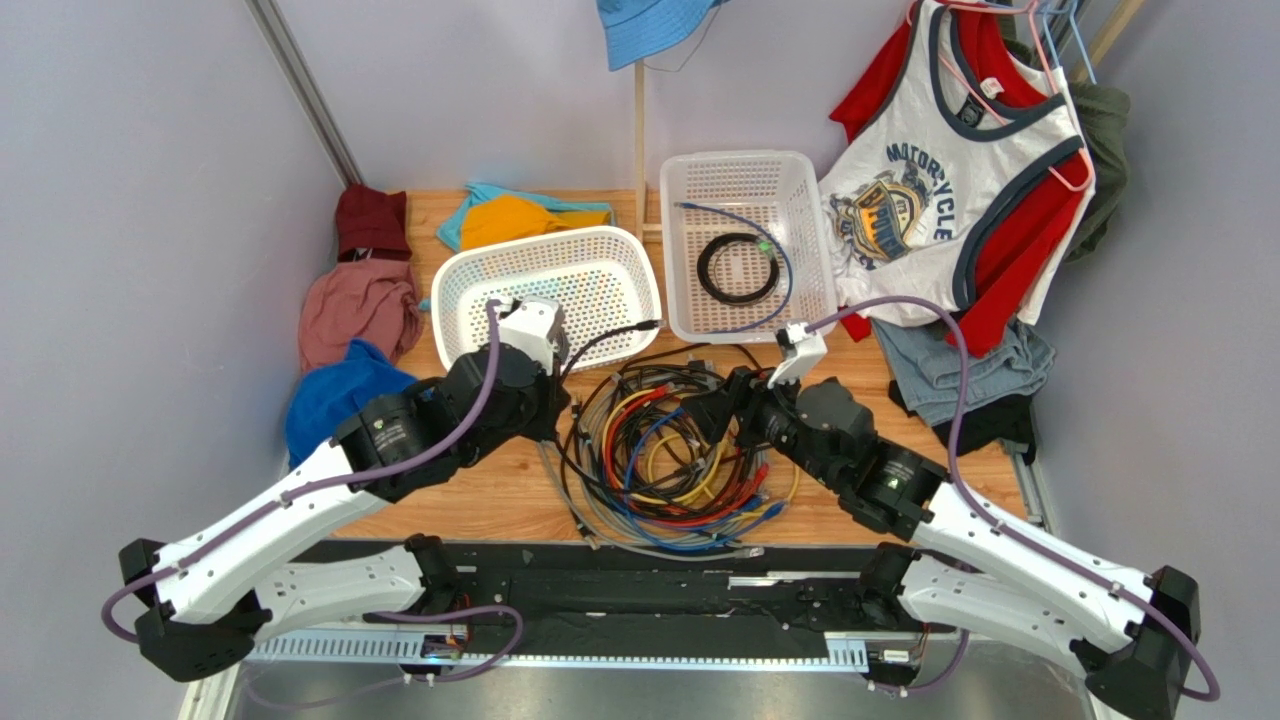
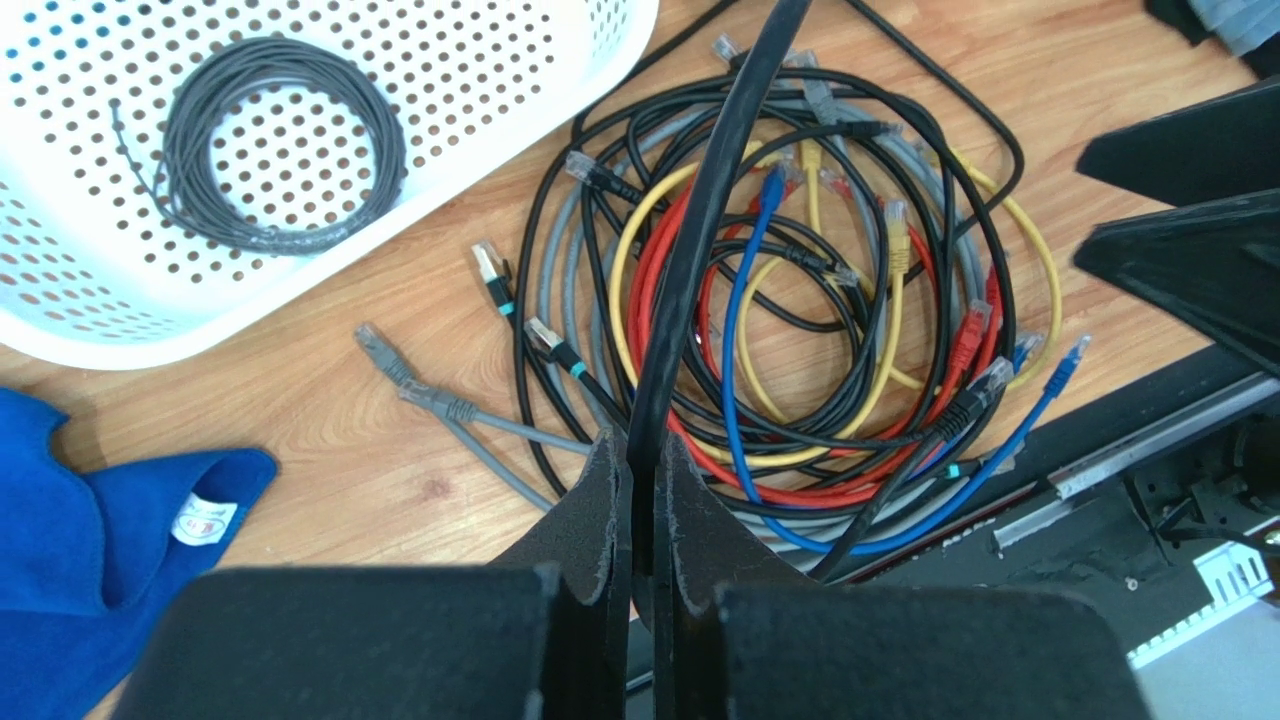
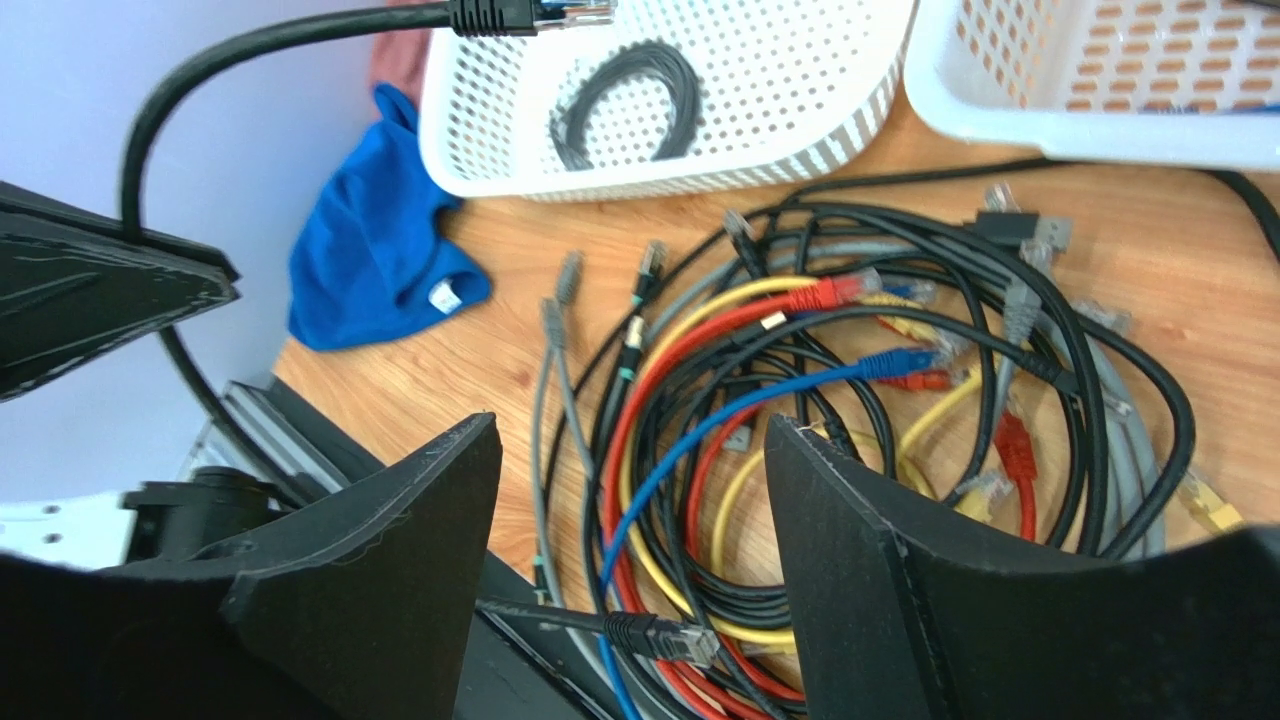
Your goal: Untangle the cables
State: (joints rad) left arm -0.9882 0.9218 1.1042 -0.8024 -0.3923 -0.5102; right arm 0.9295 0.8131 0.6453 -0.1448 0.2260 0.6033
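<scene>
Cables lie as one flat, roughly round bundle of overlapping loops on the wooden table, between the two arms and just in front of the two white baskets. The loops are black, grey, yellow, red and blue. No single long axis shows in the bundle. Plug ends are spread around it. Two grey ends stray out of its left edge and point away from the coil, toward the left basket.

The left gripper is closed, its fingers pinching one thick black cable. In the left wrist view this cable runs straight away from the fingertips, leaning slightly right, across the top of the bundle. In the top view it arcs rightward from the gripper. Its plug end points right, at the near right corner of the left basket. In the right wrist view the plug is raised above that basket's rim.

The right gripper hangs over the right half of the bundle with its jaws parted wide. The loops are visible between the fingers, and no cable is in contact with either one.

The left basket holds one dark grey coil, lying flat. The right basket holds a black coil and a loose blue cord.
</scene>
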